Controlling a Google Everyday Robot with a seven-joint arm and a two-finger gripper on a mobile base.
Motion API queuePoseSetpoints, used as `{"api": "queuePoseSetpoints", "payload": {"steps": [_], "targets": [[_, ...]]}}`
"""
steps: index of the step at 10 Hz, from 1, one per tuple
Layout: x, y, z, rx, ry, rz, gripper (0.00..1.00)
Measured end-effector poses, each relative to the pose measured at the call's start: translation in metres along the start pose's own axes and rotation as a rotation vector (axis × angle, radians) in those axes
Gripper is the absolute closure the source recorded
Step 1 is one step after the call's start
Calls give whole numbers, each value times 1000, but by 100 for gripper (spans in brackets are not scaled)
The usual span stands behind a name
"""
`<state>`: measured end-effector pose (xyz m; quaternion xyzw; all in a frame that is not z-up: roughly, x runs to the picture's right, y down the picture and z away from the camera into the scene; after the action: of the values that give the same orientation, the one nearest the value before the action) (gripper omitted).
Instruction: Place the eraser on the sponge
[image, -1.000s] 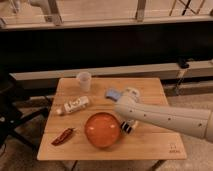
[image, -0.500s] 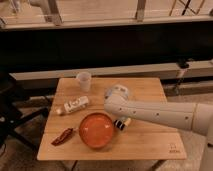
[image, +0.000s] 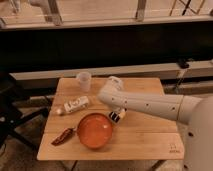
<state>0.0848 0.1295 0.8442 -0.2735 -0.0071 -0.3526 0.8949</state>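
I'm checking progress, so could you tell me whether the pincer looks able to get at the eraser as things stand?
Probably yes: the pincer is right at the eraser, beside the orange bowl, with nothing visibly between them.

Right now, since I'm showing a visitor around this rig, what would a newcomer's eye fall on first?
The orange bowl at the front of the wooden table stands out most. Next comes the white arm, which reaches in from the right, its gripper beside the bowl's upper right rim with the black-and-white eraser at its tip. A white bottle lies behind the bowl, to the left.
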Motion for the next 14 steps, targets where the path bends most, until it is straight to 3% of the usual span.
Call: {"api": "queuePoseSetpoints", "payload": {"steps": [6, 14], "targets": [[23, -17, 4, 2, -27, 49, 100], [9, -53, 7, 51, -41, 56, 100]]}}
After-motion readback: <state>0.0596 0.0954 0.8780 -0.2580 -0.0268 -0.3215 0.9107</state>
